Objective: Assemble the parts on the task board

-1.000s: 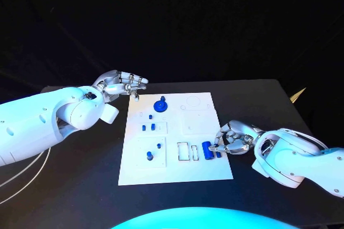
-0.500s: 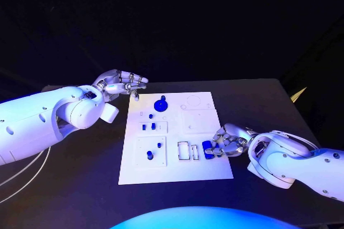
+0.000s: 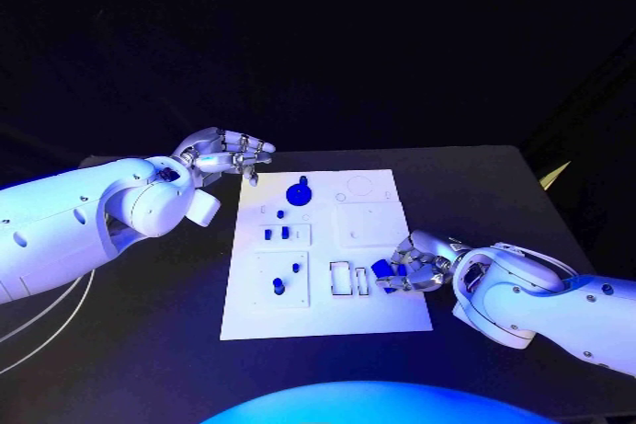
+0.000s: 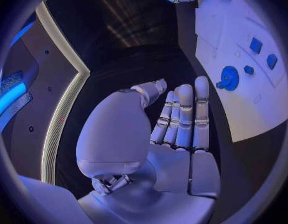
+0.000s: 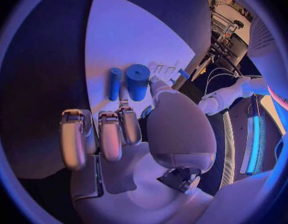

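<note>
**A robot lab or demonstration stand**

A black table (image 3: 491,180) stands before a black backdrop, lit by coloured light. On its middle lies a white task board (image 3: 324,314) with cut-out slots and small blue parts (image 3: 294,195), a test fixture and no household thing. The right wrist view shows, beyond the table's far edge, glowing light strips (image 5: 253,134) and a rack of equipment with cables (image 5: 226,37). The left wrist view shows a pale curved light band (image 4: 63,119).
</note>
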Controlling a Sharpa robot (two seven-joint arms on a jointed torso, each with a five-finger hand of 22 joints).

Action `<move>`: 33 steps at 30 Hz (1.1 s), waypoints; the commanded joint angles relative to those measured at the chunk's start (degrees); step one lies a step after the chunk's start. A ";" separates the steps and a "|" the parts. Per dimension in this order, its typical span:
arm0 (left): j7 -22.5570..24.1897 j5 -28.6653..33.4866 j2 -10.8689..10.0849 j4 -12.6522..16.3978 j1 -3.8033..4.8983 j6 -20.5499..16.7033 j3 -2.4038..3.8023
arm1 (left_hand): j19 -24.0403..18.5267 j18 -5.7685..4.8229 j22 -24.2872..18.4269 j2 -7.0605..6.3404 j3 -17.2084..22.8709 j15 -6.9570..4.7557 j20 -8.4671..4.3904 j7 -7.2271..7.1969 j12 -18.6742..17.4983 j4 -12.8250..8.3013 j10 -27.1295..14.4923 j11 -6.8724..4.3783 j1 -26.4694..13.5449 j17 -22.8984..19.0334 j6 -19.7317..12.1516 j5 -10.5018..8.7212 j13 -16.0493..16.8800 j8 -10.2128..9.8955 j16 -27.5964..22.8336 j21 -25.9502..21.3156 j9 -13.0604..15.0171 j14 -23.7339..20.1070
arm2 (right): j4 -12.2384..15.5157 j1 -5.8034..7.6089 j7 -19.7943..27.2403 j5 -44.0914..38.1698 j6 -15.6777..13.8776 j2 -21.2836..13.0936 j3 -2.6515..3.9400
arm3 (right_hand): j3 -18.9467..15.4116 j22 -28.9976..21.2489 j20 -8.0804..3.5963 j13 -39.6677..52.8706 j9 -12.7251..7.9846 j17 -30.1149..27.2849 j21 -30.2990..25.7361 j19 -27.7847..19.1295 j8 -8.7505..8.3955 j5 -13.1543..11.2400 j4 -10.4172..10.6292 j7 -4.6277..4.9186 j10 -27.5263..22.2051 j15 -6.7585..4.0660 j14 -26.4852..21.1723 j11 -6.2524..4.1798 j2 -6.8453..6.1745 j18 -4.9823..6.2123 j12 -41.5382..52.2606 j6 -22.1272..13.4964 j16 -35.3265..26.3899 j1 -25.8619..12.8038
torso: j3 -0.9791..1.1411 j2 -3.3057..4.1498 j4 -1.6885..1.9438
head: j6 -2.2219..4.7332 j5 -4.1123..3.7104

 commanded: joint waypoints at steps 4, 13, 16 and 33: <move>0.05 0.39 -0.04 0.24 0.03 0.70 0.03 | 0.26 0.41 -0.05 0.18 0.07 0.08 -0.13 0.01 0.32 0.26 -0.54 -0.05 -0.32 0.08 -0.04 -0.09 -0.05 -0.18 0.19 -0.32 -0.05 0.04 | -0.97 -0.74 -2.89 -2.12 2.62 1.39 -0.17 | -0.44 11.77 -0.50 6.84 -0.26 9.94 0.32 4.47 0.20 0.17 -0.02 -0.07 0.35 -0.30 4.97 -0.16 0.81 -1.02 0.10 0.29 0.36 0.34 | 0.02 0.00 0.01 | -0.12 0.07; -0.03 0.39 -0.10 0.29 0.04 0.74 0.03 | 0.26 0.40 -0.09 0.19 0.05 0.08 -0.12 0.02 0.34 0.32 -0.57 -0.05 -0.34 0.08 -0.02 -0.10 -0.07 -0.18 0.18 -0.37 -0.05 0.01 | -0.89 -1.10 -3.29 -2.39 0.08 2.09 -0.17 | 0.63 12.12 -0.80 7.90 0.16 10.18 0.68 4.60 0.89 0.85 -0.55 -0.50 1.22 -0.64 5.01 -0.57 2.61 -1.12 1.18 1.21 0.44 3.83 | 0.00 -0.03 -0.05 | -0.05 0.18; -0.04 0.39 -0.09 0.30 0.04 0.75 0.03 | 0.26 0.40 -0.09 0.19 0.05 0.08 -0.12 0.02 0.34 0.32 -0.57 -0.05 -0.34 0.08 -0.02 -0.10 -0.07 -0.18 0.18 -0.37 -0.05 0.01 | -0.60 -1.13 -3.07 -2.03 -1.20 2.07 -0.17 | 1.13 12.17 -0.91 8.35 0.22 10.31 0.74 4.63 1.08 1.32 -0.51 -0.67 1.63 -0.77 5.04 -0.72 2.97 -1.14 1.72 1.61 0.48 4.30 | 0.02 -0.04 -0.03 | 0.02 0.19; -0.01 0.39 0.04 0.18 0.04 0.68 0.03 | 0.26 0.40 -0.09 0.19 0.05 0.08 -0.12 0.02 0.34 0.32 -0.57 -0.05 -0.34 0.08 -0.02 -0.10 -0.07 -0.18 0.18 -0.37 -0.05 0.01 | 3.88 0.85 -2.00 4.33 -6.52 0.00 0.14 | 4.65 12.77 -1.71 9.61 0.26 11.04 1.42 4.91 1.75 6.53 -0.28 -1.72 2.81 -1.62 5.19 -1.69 3.61 -1.32 3.06 3.42 0.74 5.35 | -0.02 -0.09 -0.05 | 0.39 0.08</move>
